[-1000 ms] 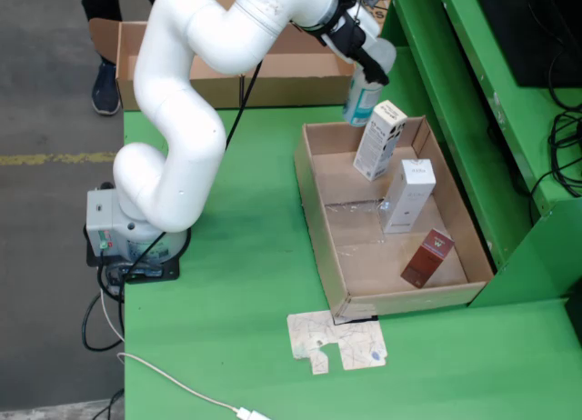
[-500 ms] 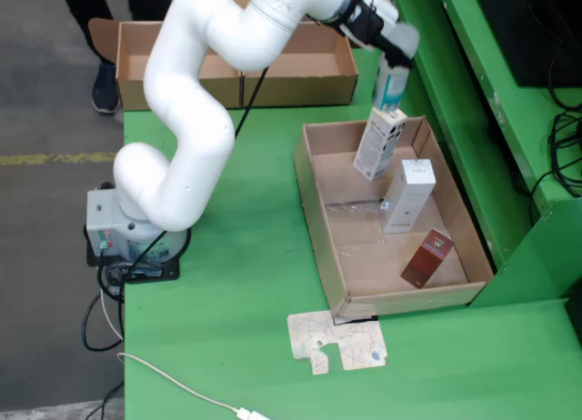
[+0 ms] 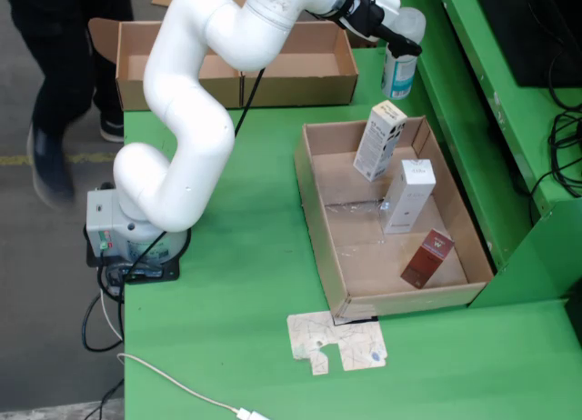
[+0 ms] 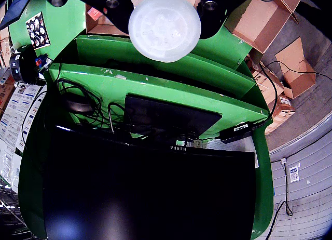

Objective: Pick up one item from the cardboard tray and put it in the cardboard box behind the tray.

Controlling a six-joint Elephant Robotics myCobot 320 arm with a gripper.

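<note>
gripper [image 3: 393,40]: black, at top of the fixed view, closed on the bottle, held up off the surface
gripper in wrist view [image 4: 164,11]: black fingers [image 4: 111,9] pressed on both sides of a round translucent white end of the bottle [image 4: 164,27]
person [image 3: 55,84]: far left of the fixed view, dark trousers and shoe, blurred, standing on the floor
arm [image 3: 182,120]: white, base at left edge of the surface, reaching up and right
cardboard box [image 3: 236,65]: open, at the back of the green surface [image 3: 236,284], left of the gripper; inside looks bare as far as visible
cardboard scrap [image 3: 338,341]: flat on the surface, just in front of the tray's near wall
cardboard tray [image 3: 320,229]: open, right of centre on the surface
white carton [image 3: 379,140]: tilted, at the tray's back end
bottle [image 3: 400,65]: white with teal label, in the gripper, above the surface behind the tray and right of the cardboard box, clear of both
second white carton [image 3: 408,195]: mid tray, leaning, just in front of the first
plastic wrap [image 3: 359,206]: clear, on the tray floor beside the second carton
dark red box [image 3: 427,257]: near the front right of the tray
monitor [image 4: 150,193]: big black screen filling the lower wrist view, green frame behind it
</note>
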